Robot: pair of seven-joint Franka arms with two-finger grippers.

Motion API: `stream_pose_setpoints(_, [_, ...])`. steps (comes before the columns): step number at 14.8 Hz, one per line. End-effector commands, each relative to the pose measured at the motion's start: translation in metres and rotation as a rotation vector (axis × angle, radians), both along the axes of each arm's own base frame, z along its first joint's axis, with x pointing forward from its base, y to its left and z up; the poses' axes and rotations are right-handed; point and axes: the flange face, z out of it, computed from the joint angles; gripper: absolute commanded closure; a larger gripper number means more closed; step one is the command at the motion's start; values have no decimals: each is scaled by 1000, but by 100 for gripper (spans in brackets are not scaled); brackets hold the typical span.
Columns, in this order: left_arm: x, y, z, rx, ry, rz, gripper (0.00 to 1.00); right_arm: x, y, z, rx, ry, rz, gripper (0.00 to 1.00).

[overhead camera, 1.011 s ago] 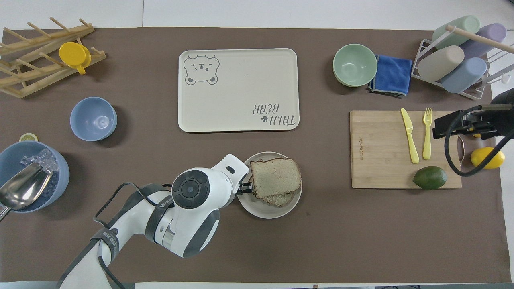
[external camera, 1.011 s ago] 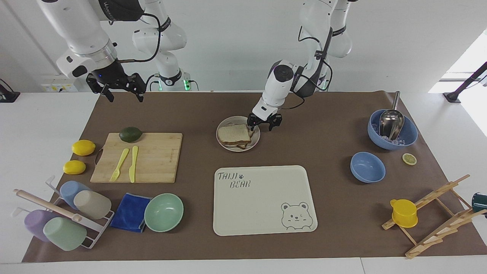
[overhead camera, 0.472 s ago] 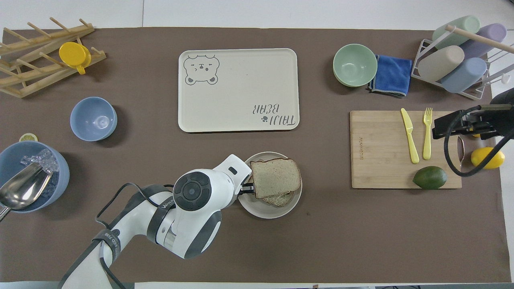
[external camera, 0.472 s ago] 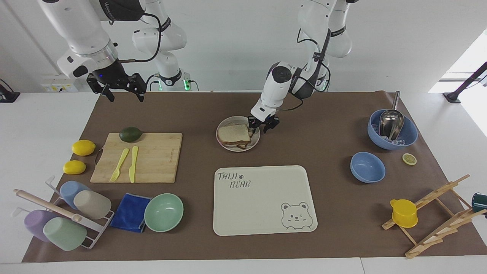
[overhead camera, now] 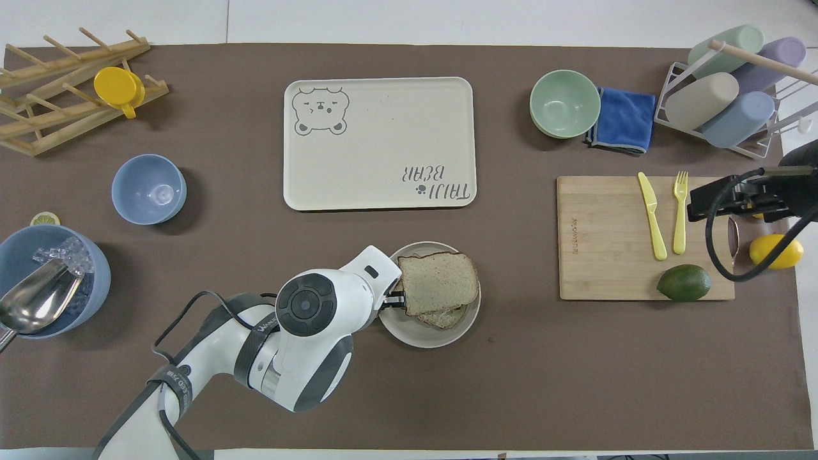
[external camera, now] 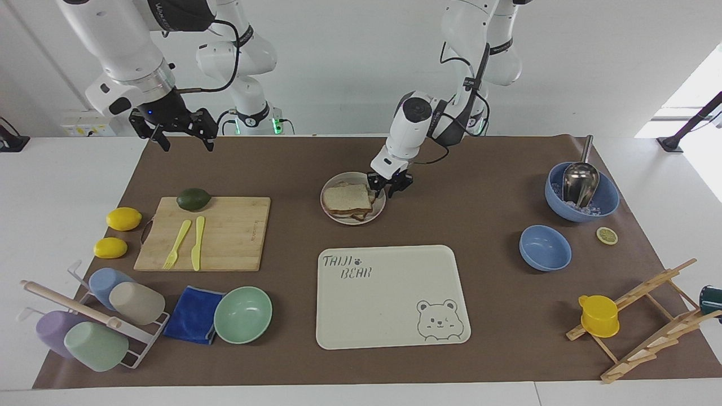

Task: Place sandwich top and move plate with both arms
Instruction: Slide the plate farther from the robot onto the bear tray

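The sandwich top lies flat on the other slices on the plate, in the middle of the table on the robots' side; it also shows in the overhead view, as does the plate. My left gripper is closing at the plate's rim on the left arm's side, one finger over the rim by the bread and one outside it. In the overhead view its wrist hides most of the gripper. My right gripper waits open in the air over the mat's edge at the right arm's end, above the cutting board's end in the overhead view.
The cream bear tray lies farther from the robots than the plate. A cutting board with avocado, fork and knife is toward the right arm's end. Two blue bowls stand toward the left arm's end. A mint bowl sits by a blue cloth.
My left gripper has shifted slightly toward the plate's rim and turned a little. The bread, the plate and the right arm have not moved.
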Motion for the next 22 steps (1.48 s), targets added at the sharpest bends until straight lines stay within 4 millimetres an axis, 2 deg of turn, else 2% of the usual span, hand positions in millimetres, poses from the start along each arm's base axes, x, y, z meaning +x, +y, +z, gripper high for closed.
stream_pose_setpoints(1, [-1, 1, -10, 1, 2, -14, 84, -3, -1, -1, 14, 12, 20, 0])
stream_pose_setpoints(5, [-2, 0, -10, 1, 3, -17, 100, -3, -1, -1, 14, 12, 20, 0])
stream_pose_setpoints(13, [5, 0, -3, -10, 5, -3, 100, -3, 0, 0, 13, 11, 20, 0])
stream_pose_setpoints(18, [21, -4, 28, -28, 36, 6, 100, -3, -2, -1, 14, 11, 17, 0])
stream_pose_setpoints(22, [32, 4, 45, -76, 54, 1, 100, -3, -2, -1, 14, 11, 19, 0])
